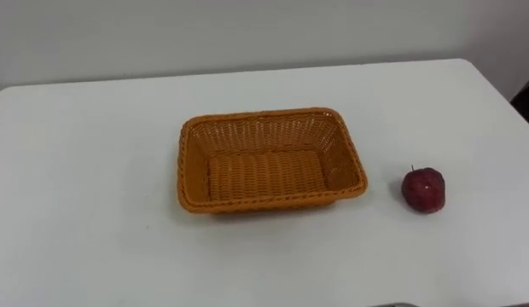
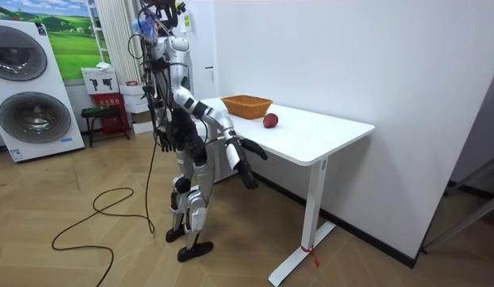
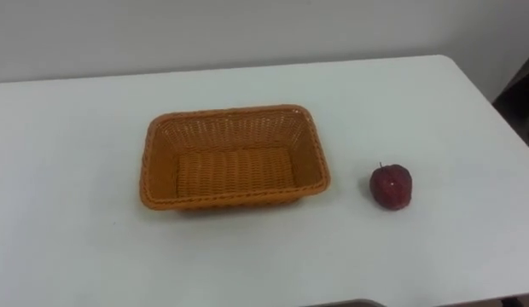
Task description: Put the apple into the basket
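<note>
A dark red apple (image 1: 423, 189) stands on the white table (image 1: 94, 170), to the right of an orange wicker basket (image 1: 273, 201) and a short gap away from it. The basket has nothing in it. In the room view I stand at the table's near long edge, facing the basket (image 2: 247, 105) and the apple (image 2: 270, 120). Both arms reach forward below the tabletop. My left hand (image 2: 255, 150) and my right hand (image 2: 246, 177) hang there with straight fingers, holding nothing.
The table stands against a white wall. Its right end lies close beyond the apple. Behind me are a washing machine (image 2: 28, 88) and a small dark green stool (image 2: 99, 119). Wooden floor lies around the table.
</note>
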### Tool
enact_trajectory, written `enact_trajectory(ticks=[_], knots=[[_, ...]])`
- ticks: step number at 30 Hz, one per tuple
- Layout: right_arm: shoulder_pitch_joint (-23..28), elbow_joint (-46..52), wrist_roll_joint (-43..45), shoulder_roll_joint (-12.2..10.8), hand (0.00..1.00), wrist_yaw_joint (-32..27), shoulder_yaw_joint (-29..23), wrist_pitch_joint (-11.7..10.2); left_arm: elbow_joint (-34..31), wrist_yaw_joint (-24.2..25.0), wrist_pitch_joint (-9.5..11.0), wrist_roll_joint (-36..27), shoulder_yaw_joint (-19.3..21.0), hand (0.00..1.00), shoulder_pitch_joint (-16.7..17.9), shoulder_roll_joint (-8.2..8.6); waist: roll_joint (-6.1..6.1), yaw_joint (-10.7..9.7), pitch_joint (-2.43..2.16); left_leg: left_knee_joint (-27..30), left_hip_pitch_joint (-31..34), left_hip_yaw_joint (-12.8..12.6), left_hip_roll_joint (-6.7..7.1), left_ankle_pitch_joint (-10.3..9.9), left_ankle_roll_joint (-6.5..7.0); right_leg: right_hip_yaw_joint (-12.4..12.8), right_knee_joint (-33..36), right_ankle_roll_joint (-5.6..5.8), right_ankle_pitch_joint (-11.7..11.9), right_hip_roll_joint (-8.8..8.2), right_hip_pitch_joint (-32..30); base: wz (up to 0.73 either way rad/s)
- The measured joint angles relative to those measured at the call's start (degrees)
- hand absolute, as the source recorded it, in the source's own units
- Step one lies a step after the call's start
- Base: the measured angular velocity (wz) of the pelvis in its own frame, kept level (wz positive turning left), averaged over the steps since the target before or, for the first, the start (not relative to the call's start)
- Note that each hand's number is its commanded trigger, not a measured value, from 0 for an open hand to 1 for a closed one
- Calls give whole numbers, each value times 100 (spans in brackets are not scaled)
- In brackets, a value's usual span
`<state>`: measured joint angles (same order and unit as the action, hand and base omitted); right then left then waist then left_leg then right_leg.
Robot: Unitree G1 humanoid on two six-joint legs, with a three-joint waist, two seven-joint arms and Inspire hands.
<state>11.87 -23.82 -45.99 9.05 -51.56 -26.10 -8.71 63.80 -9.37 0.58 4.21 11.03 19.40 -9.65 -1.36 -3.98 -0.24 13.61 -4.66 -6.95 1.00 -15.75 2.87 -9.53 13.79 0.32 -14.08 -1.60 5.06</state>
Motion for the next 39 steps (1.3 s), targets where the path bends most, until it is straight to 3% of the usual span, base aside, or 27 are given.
enact_trajectory(ticks=[2, 7, 12, 23, 28, 39], knots=[[-12, 389, 515, 6, 0, -301, 7, -63, 0, -1, 69, 49, 0, 0, -7, -29, 12, 30, 6, -19, 3, 0, 5, 23, -4, 6, -3, -2, 1, 1, -13, 0], [-61, 1484, 2715, 171, 0, -759, 307, -542, 88, -2, 138, 115, -55, 0, -114, -27, 40, 269, 28, -4, 32, 5, -19, 35, -22, -20, -36, -27, 25, 20, -34, 2], [-69, 1850, 4012, 205, 0, -617, 749, -582, 90, -3, 149, 116, -131, 0, -110, -19, -18, 389, 3, -22, 112, 60, -27, 63, -43, -37, -109, -45, 51, 37, -63, 4], [-69, 1965, 4110, 257, 0, 607, 1612, -548, -79, 2, 183, 226, -211, 0, -117, -49, -73, 578, 10, -188, 72, 122, -31, 126, -75, -117, -301, -71, 107, 63, 5, 2], [-68, 1964, 4177, 275, 0, 1160, 2041, -425, -78, 17, 179, 229, -296, 0, -213, -67, -125, 609, 79, -235, 99, 196, -29, 171, -87, -160, -421, -81, 162, 79, 10, 6], [-43, 1797, 4459, 312, 0, 1574, 2499, -407, -90, 17, 175, 230, -493, 0, -211, -106, -85, 605, 72, -241, 49, 257, -23, 170, -87, -161, -421, -80, 163, 77, 87, 3]])
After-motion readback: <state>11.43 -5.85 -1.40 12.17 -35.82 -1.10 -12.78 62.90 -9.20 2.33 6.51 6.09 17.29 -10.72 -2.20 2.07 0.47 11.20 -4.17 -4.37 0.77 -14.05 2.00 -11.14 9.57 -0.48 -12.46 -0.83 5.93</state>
